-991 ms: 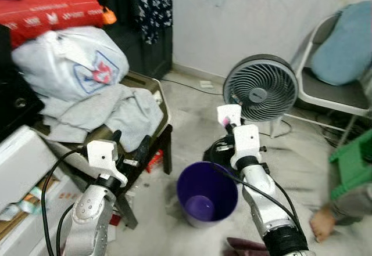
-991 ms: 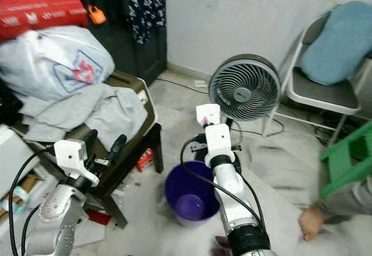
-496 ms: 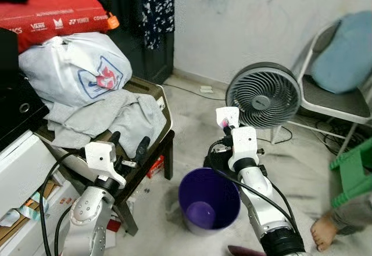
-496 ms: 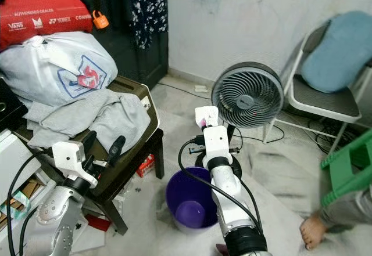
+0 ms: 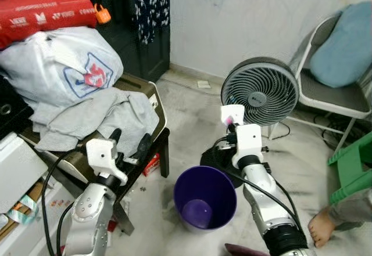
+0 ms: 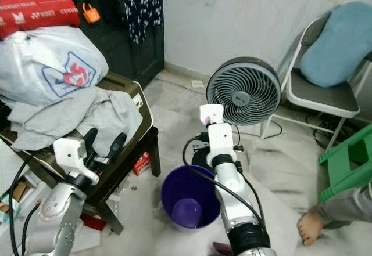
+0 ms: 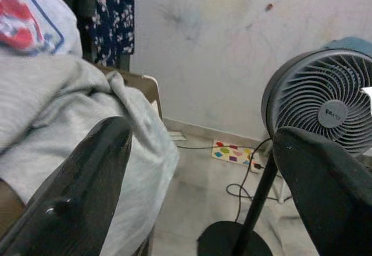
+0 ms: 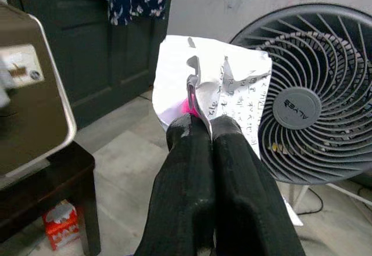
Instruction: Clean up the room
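nearest the camera, the purple bin stands upright on the pale floor, between the 2 silver arms. the right gripper is raised just beyond the bin's far rim, its 2 black fingers pressed together and pinching a crumpled white paper with printed text and a pink patch at the pinch point. in the head views the paper sits at the tip of the right arm, in front of the lower part of the grey fan.

the left gripper is held up at the front edge of a dark low table, its fingers spread wide apart with nothing between them. a grey garment lies heaped on that table and hangs over its edge, just beside the left fingers. a small red box lies on the floor under the table.

behind the garment rests a white plastic bag with a red and blue logo, and above it a red bag with white lettering. the fan stands on a black round base with a cable trailing across the floor. a person's bare foot rests on the floor at the right, near a green stool. farther back a folding chair carries a blue cushion against the white wall, and a dark floral cloth hangs by the dark door.
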Tool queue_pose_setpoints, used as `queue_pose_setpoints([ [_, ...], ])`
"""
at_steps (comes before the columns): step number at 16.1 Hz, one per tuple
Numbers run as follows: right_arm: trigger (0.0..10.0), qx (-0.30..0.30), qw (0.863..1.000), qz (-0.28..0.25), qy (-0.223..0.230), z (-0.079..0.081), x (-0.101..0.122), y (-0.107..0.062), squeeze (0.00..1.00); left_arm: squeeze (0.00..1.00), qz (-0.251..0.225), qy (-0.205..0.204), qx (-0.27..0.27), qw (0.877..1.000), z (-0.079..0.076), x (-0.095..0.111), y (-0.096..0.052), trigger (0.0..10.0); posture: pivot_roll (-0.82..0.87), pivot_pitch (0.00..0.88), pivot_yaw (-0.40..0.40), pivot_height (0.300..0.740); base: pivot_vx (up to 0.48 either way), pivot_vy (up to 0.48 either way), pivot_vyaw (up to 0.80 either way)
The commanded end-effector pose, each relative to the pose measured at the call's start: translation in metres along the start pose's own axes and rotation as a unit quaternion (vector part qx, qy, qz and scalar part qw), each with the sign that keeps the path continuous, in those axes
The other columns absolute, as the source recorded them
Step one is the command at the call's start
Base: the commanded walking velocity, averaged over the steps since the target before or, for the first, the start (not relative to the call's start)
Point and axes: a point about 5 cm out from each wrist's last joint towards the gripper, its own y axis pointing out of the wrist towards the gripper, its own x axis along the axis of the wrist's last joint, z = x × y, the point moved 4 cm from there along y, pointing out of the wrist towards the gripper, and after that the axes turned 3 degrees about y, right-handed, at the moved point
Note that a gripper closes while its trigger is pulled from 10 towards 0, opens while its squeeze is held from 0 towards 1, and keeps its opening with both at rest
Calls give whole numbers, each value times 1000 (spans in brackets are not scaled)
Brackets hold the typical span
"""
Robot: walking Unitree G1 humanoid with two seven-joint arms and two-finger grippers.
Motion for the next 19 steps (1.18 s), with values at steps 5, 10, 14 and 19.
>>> queue_pose_setpoints([
  [5, 10000, 5, 1000, -10, -5, 2, 5, 2, 0, 0, 1, 5, -2, 1000, 0, 1, 2, 10000, -1, 37, -45, 740, 276, 0, 285],
  [10, 10000, 4, 1000, -8, -3, 1, 4, 2, 0, 0, 1, 5, -1, 1000, 0, 1, 3, 10000, -1, 38, -46, 740, 286, 0, 160],
  [14, 10000, 3, 1000, -7, -3, 1, 3, 3, 0, 0, -9, -9, -47, 999, -11, 4, 3, 10000, -2, 37, -46, 740, 0, 0, 0],
  [19, 10000, -63, 996, 46, -38, -11, -15, -2, 0, 0, 36, -10, -238, 970, -58, 0, -29, 10000, 6, 66, -26, 740, 0, 0, 0],
])
